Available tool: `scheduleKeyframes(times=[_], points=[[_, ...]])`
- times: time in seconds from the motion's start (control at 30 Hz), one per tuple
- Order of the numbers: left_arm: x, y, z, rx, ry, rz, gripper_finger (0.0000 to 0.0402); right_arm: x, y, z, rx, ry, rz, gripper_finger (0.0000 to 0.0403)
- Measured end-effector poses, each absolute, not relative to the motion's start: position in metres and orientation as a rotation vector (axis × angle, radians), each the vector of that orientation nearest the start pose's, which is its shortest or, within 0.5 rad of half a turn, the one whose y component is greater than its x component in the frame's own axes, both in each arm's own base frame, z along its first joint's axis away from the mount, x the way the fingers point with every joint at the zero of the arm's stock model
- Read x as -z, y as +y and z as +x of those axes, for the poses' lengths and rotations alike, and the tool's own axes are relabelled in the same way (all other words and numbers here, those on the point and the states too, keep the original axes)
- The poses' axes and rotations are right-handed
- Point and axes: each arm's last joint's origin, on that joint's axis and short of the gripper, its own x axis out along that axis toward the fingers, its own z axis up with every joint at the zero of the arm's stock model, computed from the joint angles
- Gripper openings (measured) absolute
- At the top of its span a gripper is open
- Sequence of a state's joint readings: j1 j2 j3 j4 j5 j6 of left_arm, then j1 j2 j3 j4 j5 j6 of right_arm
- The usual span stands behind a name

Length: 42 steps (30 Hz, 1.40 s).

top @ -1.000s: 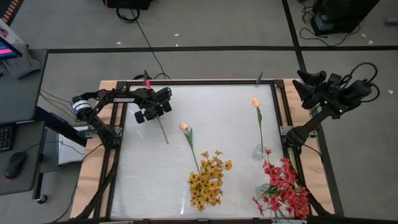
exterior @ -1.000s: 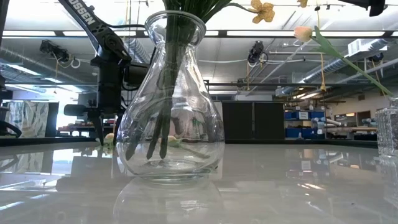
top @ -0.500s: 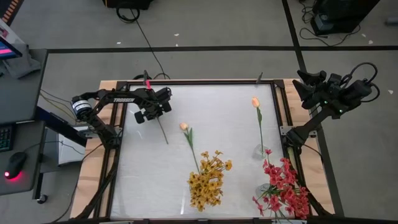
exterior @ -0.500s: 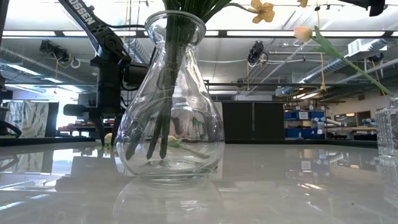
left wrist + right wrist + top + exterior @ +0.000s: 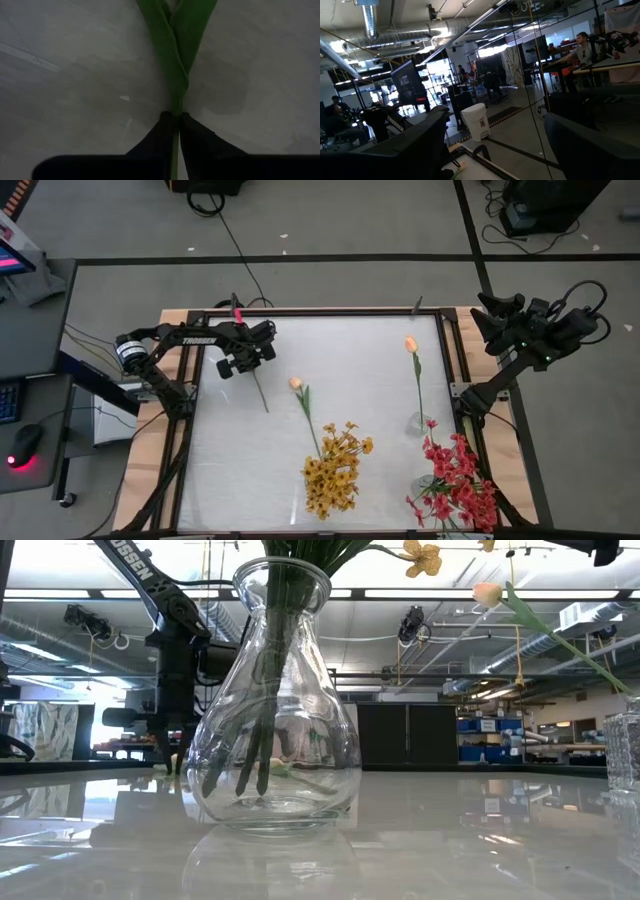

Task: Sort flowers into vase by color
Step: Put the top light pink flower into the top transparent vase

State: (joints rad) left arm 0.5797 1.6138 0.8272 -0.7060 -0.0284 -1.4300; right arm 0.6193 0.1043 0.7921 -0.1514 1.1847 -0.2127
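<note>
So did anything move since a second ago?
Hardly anything. The left pincer has just shut on the green stem lying on the table, and the stem's free end looks shifted only a touch. The right pincer stays parked off the table's edge. The yellow flowers and red flowers stayed put.

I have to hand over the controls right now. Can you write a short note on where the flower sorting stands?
Left gripper: down at the far left of the table, shut on a green stem lying flat there.
Right gripper: parked off the table's far right corner, holding nothing.
Done: yellow flowers stand in the round glass vase; red flowers are in a vase at the near right; one peach bud stands in a small vase.
Left: a second peach bud on its stem near the table's middle, and the gripped stem.
</note>
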Motion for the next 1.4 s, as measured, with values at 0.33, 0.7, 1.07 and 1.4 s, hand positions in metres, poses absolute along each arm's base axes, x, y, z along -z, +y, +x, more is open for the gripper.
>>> scheduleKeyframes(times=[0.33,0.7,1.07,1.4], points=[[-0.15,0.146,0.218,-1.476,0.878,-1.525,0.0029,-0.373,-0.036,-0.004,0.581,-0.275,0.221,0.0346],[-0.151,0.144,0.222,-1.415,0.913,-1.476,0.0029,-0.373,-0.036,-0.004,0.581,-0.275,0.221,0.0346],[-0.167,0.151,0.233,-1.25,0.972,-1.277,0.0028,-0.373,-0.036,-0.004,0.581,-0.275,0.221,0.0346],[-0.193,0.161,0.248,-1.122,0.946,-1.157,0.0011,-0.373,-0.036,-0.004,0.581,-0.275,0.221,0.0346]])
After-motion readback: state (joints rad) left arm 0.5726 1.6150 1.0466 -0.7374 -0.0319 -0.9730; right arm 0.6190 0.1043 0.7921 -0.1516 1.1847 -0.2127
